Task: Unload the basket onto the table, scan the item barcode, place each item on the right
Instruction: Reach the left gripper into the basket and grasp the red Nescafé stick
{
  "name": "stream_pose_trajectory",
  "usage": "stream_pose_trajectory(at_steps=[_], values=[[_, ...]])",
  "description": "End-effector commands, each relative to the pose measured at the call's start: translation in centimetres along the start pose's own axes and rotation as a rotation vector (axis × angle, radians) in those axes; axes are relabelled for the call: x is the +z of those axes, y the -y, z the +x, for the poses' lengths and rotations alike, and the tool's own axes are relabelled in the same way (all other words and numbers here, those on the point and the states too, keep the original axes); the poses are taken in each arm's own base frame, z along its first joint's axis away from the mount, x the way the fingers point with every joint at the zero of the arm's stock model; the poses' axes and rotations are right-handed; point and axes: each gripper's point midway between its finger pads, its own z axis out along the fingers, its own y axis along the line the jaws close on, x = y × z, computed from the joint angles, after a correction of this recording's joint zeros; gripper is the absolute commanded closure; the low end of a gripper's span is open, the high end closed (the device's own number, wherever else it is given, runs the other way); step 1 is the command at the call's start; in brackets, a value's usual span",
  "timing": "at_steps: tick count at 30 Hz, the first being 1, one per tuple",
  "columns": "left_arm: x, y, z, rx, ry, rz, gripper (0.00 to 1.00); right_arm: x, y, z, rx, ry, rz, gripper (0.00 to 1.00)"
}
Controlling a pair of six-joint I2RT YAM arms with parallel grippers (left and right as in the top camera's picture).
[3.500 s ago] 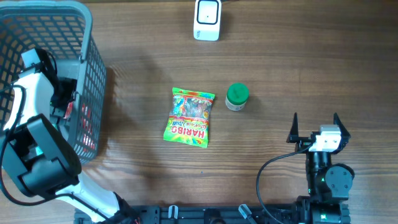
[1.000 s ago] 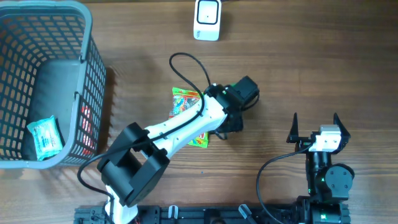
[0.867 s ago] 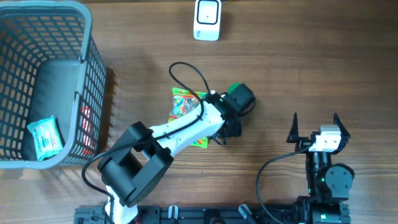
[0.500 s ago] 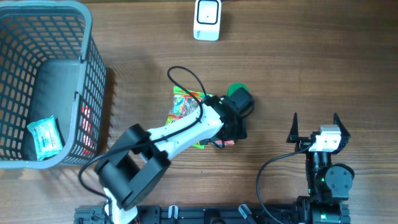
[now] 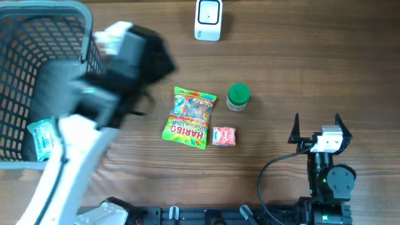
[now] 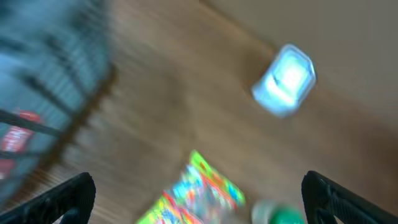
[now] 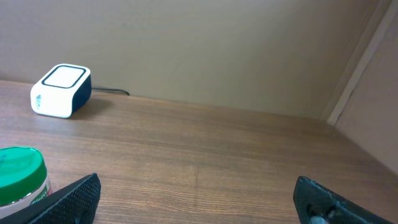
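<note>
Claws first: your right gripper (image 5: 317, 124) sits at the near right edge of the table (image 5: 312, 62), jaws spread wide with nothing between them, well apart from every item. Left of it, toward the middle, you have a small red pack (image 5: 224, 136) lying flat on the wood. It is just right of the candy bag (image 5: 187, 119), at the bag's near corner, and whether the two touch is hard to tell. A little farther and to the right stands the green-lidded jar (image 5: 238, 97), upright, near the bag but apart from it. Your right wrist camera sees that jar at its near left.

Your left arm (image 5: 125, 56) is a motion-blurred shape over the left of the table, its head beside the right wall of the basket (image 5: 37, 6). On the left wrist view the left gripper (image 6: 199, 202) has its fingertips (image 6: 68, 196) far apart at the frame's bottom corners, holding nothing. A pale packet (image 5: 42, 139) lies inside the basket at its near end.

At the far edge, centre, the white scanner (image 5: 208, 19) stands alone, with no item close to it.
</note>
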Motion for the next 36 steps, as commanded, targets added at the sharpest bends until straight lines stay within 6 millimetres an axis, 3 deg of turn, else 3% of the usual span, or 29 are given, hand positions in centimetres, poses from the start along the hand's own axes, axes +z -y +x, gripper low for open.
stream_pose_trajectory(at_steps=[1,4,6,7,11,12,18,21,24,33,36], values=[[-3.7,-8.1,-7.3,-0.199,0.226,-0.106,0.0,0.0,-0.2,-0.1,-0.011,0.008,-0.01,0.0],[-5.6,-14.7,-10.4,-0.37,0.331,-0.216,0.0,0.0,-0.2,-0.1,-0.011,0.008,-0.01,0.0],[-5.3,-19.6,-11.1,-0.499,0.319,-0.283,0.0,0.0,-0.2,-0.2,-0.011,0.008,-0.01,0.0],[-5.0,-21.0,-11.1,-0.538,0.308,-0.304,0.0,0.0,-0.2,-0.1,-0.011,0.008,-0.01,0.0],[-0.8,-26.2,-8.8,-0.609,0.112,-0.444,0.0,0.0,-0.2,-0.1,-0.011,0.008,-0.01,0.0],[2.3,-27.6,-7.2,-0.555,-0.016,-0.496,0.0,0.0,-0.2,-0.1,-0.011,0.008,-0.01,0.0],[11.3,-29.8,-0.5,-0.249,-0.401,-0.536,0.0,0.0,-0.2,-0.1,-0.011,0.008,-0.01,0.0],[14.6,-29.1,3.3,-0.154,-0.555,-0.458,0.0,0.0,-0.2,-0.1,-0.011,0.008,-0.01,0.0],[16.5,-28.8,6.4,-0.08,-0.652,-0.437,0.0,0.0,-0.2,-0.1,-0.011,0.008,-0.01,0.0],[18.6,-29.8,10.0,-0.043,-0.679,-0.431,0.01,0.0,-0.2,-0.1,-0.011,0.008,-0.01,0.0],[19.0,-30.2,11.7,-0.044,-0.692,-0.432,0.05,0.0,-0.2,-0.1,-0.011,0.008,-0.01,0.0]])
